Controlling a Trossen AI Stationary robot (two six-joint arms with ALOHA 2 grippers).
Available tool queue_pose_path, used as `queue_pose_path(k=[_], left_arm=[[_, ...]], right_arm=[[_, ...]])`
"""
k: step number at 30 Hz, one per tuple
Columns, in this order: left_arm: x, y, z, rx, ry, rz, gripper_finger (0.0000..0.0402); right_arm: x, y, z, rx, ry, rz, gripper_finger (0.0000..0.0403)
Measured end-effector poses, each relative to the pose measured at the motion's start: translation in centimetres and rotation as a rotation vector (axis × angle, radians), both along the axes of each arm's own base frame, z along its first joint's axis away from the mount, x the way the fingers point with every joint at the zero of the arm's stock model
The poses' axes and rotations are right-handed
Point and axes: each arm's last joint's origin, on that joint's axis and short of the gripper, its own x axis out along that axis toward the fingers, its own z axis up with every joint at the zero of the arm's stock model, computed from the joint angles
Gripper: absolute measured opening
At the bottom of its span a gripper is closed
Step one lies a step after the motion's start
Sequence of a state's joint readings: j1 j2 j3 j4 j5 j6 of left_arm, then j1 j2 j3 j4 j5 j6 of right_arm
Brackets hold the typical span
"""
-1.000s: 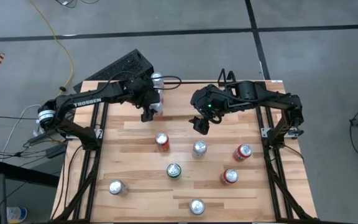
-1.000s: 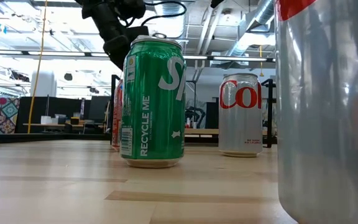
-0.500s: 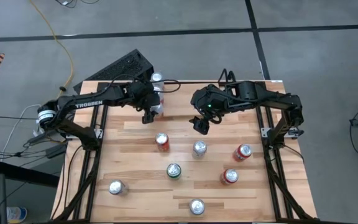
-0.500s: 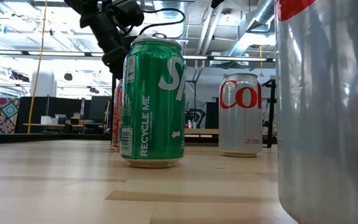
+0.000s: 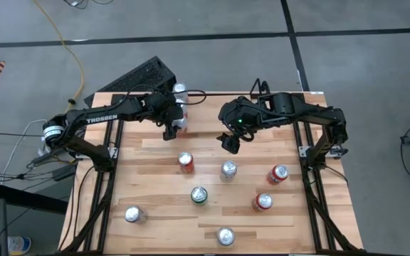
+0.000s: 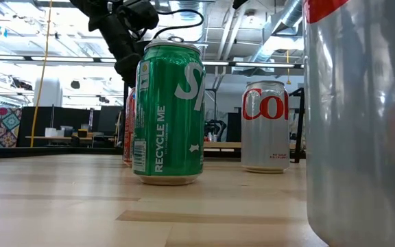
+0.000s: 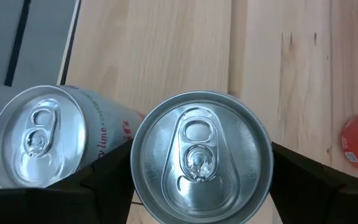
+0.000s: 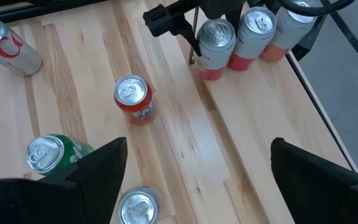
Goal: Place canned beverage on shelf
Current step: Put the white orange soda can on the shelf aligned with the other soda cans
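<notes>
Seven cans are counted loose on the counter (image 5: 155, 156) in the high view: an orange one (image 5: 185, 161), a green one (image 5: 198, 195), three silver, two red-and-white. Three more are lined up at the far edge, seen most clearly in the right wrist view: the held can (image 8: 214, 39) and two neighbours (image 8: 257, 28).

Left claw (image 5: 174, 119): clenched around that silver can (image 7: 201, 157), one finger (image 7: 107, 180) pressed against each side, at about 11 o'clock from the counter centre. Can upright, base on the wood.

Right claw (image 5: 230, 141): spread wide, holding nothing, hovering near 12 o'clock.

No wire shelf can be made out in any view. The green can's label (image 6: 169, 112) is readable only in the low view.
</notes>
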State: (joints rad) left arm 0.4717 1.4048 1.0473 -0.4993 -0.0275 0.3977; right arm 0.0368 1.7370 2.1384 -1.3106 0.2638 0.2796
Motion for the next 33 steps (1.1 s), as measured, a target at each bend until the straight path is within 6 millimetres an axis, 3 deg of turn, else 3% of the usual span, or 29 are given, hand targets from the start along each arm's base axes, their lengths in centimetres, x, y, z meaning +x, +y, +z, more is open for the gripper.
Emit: queue_pose_path(k=[23, 33], left_arm=[[-0.27, 0.8, 0.03, -0.013, -0.023, -0.003, 0.0297], [-0.26, 0.82, 0.03, -0.004, -0.02, -0.015, 0.0333]], right_arm=[[0.0, 0.0, 0.0, -0.001, 0.001, 0.003, 0.0369], [-0.13, 0.0, -0.1, 0.0, 0.018, 0.004, 0.0369]])
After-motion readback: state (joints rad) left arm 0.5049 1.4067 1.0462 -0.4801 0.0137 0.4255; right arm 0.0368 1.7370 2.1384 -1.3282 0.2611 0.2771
